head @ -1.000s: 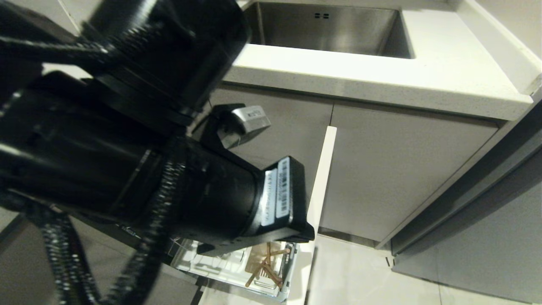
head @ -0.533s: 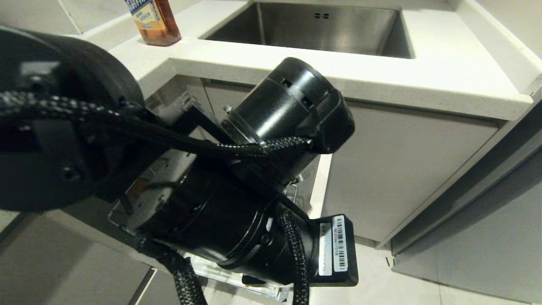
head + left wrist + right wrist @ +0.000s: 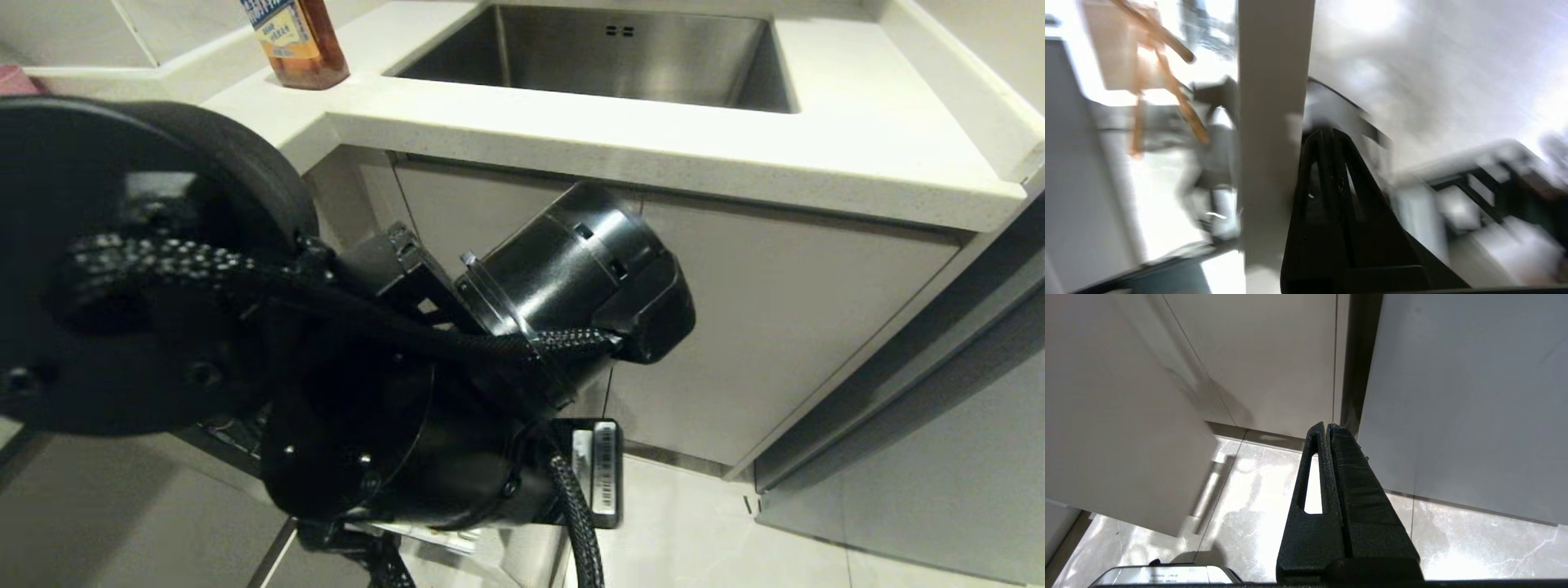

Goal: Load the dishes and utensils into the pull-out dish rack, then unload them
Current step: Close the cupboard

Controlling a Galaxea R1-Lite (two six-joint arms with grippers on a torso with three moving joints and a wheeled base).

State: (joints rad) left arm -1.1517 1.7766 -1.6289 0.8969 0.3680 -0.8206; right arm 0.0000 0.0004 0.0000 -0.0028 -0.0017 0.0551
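Observation:
My left gripper (image 3: 1327, 132) is shut with nothing in it, its tips right beside the edge of the pale cabinet front (image 3: 1274, 102) of the pull-out dish rack. Past that edge, the light wooden chopsticks (image 3: 1180, 106) lie crossed by a wood-coloured strip (image 3: 1118, 53) inside the rack. In the head view my left arm (image 3: 392, 408) hides nearly all of the rack; only a sliver of it (image 3: 445, 537) shows at the bottom. The dishes are out of view. My right gripper (image 3: 1327, 426) hangs shut and parked above the floor.
A steel sink (image 3: 620, 53) is set in the white counter (image 3: 857, 155), with a brown bottle (image 3: 294, 41) at its left corner. Grey cabinet doors (image 3: 759, 327) stand below, and pale tiled floor (image 3: 718, 531) lies to the right.
In the head view my left arm has swung down and turned at the wrist. It now covers the rack and chopsticks that showed a second ago, and the bottle has come into sight.

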